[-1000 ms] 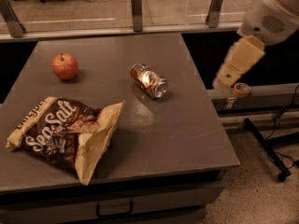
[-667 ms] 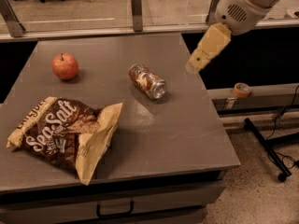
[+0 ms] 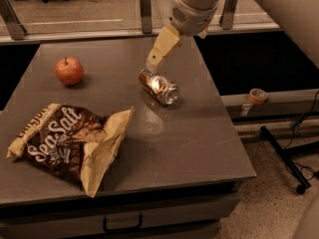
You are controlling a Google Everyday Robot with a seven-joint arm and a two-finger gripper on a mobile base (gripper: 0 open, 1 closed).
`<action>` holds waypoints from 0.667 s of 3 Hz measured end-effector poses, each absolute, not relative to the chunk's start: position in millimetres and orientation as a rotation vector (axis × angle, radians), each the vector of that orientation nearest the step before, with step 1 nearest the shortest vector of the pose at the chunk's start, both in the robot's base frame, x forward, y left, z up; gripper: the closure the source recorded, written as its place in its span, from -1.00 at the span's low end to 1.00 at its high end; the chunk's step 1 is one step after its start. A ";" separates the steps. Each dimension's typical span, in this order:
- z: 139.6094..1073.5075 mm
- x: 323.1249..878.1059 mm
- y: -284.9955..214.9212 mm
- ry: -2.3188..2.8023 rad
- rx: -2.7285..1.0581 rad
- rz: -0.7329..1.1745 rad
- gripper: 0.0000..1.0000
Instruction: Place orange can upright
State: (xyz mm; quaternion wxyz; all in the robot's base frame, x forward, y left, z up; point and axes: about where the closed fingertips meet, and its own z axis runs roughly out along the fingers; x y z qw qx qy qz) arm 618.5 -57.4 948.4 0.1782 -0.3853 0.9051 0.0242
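The orange can lies on its side near the middle of the grey table, its silver end pointing to the front right. My gripper hangs just above and behind the can's far end, tilted down to the left. It is close to the can, and I cannot tell if it touches it.
A red apple sits at the table's back left. A crumpled brown sea salt chip bag lies at the front left. A roll of tape rests on a ledge to the right. A glass rail stands behind the table.
My arm has swung left from beyond the table's right edge to over the table, and the gripper has come down near the can. The can, apple and bag have not moved.
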 end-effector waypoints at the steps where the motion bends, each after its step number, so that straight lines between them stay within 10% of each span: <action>1: 947.0 621.6 -47.4 2.575 -1.054 0.070 -1.00; 2: 934.8 624.1 -48.5 2.614 -1.047 0.051 -1.00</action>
